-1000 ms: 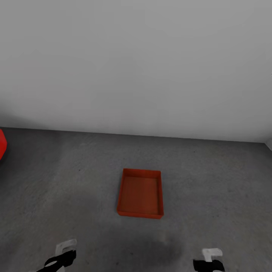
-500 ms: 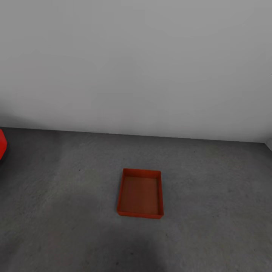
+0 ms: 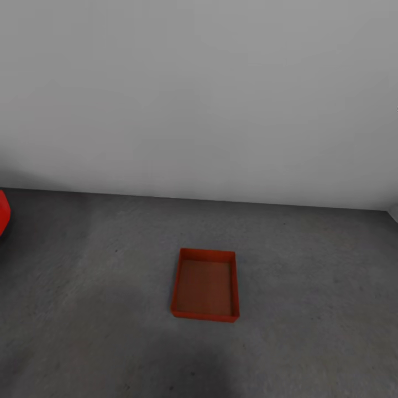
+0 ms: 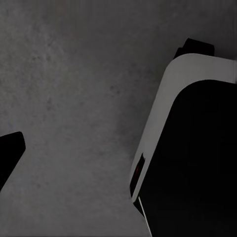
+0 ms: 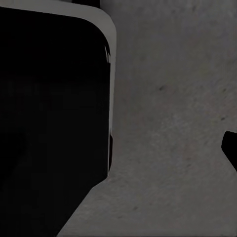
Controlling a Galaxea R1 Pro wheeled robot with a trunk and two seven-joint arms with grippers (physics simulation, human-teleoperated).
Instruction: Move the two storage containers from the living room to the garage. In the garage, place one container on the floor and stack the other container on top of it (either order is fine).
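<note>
Nearest to me, my left wrist camera looks down past a black and white body of the robot (image 4: 197, 148) at the right of its frame onto the mottled grey floor (image 4: 74, 98). A dark tip sits at that frame's lower left edge; I cannot tell whether my left tool is apart or together. My right wrist camera gives the same kind of sight: a black, white-edged body at its left, bare concrete beside it, a dark sliver at the right edge. I cannot tell the right tool's state either.

Farther out, in the head view, one storage container (image 3: 205, 284) rests open side up on the concrete, just below the centre of the frame. At the left edge, a red shape (image 3: 3, 213) cuts in. Beyond, the plain white wall (image 3: 199, 94) fills the upper half.
</note>
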